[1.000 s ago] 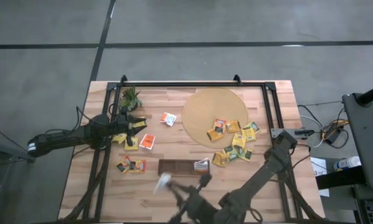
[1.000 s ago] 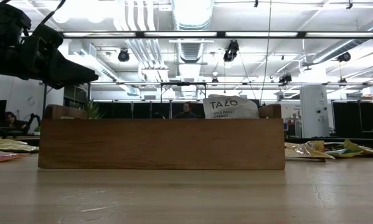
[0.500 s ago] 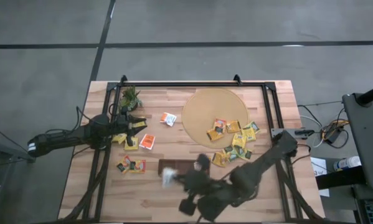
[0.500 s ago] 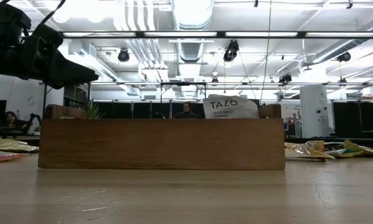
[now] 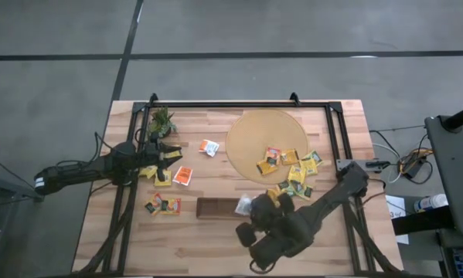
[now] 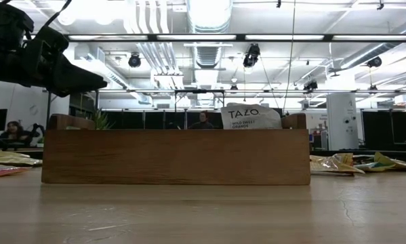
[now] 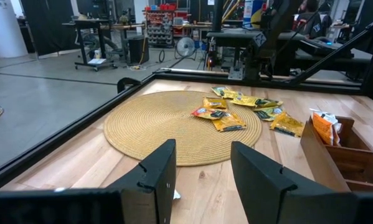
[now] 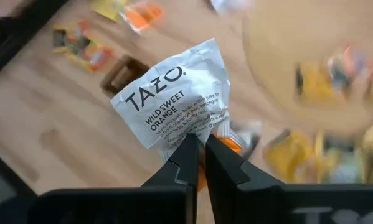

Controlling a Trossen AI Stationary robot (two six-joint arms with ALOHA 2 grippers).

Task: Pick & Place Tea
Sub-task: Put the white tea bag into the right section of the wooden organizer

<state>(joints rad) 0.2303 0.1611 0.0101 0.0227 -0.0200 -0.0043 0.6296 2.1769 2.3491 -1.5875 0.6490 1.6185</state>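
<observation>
Tea sachets, mostly yellow, lie on the round mat point(image 5: 254, 131) and beside it point(image 5: 299, 182). More lie at the left point(image 5: 162, 205). My right gripper point(image 8: 198, 149) is shut on a white sachet point(image 8: 174, 99) printed TAZO, over the right end of the dark brown tray point(image 5: 214, 207). In the high view that gripper point(image 5: 250, 215) is mostly hidden under its own arm. Another white sachet point(image 6: 250, 116) stands in the tray. My left gripper point(image 7: 202, 168) waits open at the left by the plant point(image 5: 161, 121), with nothing between its fingers. My right gripper pinches the white sachet's crumpled edge point(image 8: 197, 130) between its two fingertips. The fingers slant downward. The sachet sticks out beyond them, its printed face toward the wrist camera, lifted clear above the tray and the table.
A black frame point(image 5: 239, 104) runs around the work area. The small green plant stands at the far left. Bare wood point(image 5: 185, 247) lies between the tray and the near edge. The tray's left compartments point(image 8: 121, 74) show nothing in them.
My right gripper has carried the white sachet from the near side of the tray toward the table's right and far edges, to the tray's right end. Its wrist has turned and tipped downward on the way. It has stayed shut on the sachet.
</observation>
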